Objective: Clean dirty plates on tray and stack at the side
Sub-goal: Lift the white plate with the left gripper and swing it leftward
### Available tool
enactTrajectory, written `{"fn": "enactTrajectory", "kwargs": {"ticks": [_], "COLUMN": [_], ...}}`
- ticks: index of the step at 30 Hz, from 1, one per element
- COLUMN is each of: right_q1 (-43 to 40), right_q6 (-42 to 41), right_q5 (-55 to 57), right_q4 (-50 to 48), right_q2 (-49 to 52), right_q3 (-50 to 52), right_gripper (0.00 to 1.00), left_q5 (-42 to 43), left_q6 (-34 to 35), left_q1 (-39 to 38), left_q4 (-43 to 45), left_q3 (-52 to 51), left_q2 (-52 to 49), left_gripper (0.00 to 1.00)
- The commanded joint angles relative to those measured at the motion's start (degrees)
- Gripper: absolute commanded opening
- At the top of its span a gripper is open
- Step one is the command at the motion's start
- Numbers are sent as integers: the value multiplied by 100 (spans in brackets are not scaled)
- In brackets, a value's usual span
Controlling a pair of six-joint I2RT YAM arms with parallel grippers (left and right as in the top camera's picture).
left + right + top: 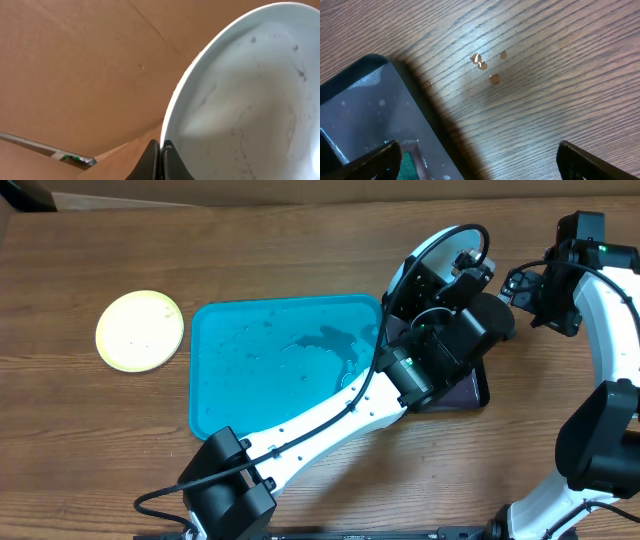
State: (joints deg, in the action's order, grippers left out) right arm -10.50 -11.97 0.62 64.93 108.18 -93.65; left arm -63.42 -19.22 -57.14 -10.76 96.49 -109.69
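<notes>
I see brown wood-grain desk point(90, 430), evenly lit. Plain creased cardboard panel point(75, 60) stands behind far edge. Few glinting water droplets point(481, 61) on wood toward right edge.

Left arm point(330, 425): white links, black joint housings, black cable alongside. Right arm point(618, 315): white curved link, black joints.

Overhead: straight down, whole bench point(300, 250). Left wrist: close on white plate point(250, 100). Right wrist: close over black tray point(365, 110); overhead shares both.
</notes>
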Motion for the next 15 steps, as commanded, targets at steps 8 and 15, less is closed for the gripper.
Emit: {"fn": "enactTrajectory", "kwargs": {"ticks": [8, 15], "right_q1": [-13, -13], "right_q6": [4, 4], "right_q5": [17, 17], "right_q4": [-28, -28], "right_q2": [-39, -39], "right_q3": [-79, -79], "right_gripper": [100, 100], "left_q5": [400, 1189], "left_q6": [437, 1182], "left_q1": [-22, 116], "left_q4": [-63, -713], "left_q3": [153, 151], "left_q2": [28, 28], "left_gripper": [4, 4]}}
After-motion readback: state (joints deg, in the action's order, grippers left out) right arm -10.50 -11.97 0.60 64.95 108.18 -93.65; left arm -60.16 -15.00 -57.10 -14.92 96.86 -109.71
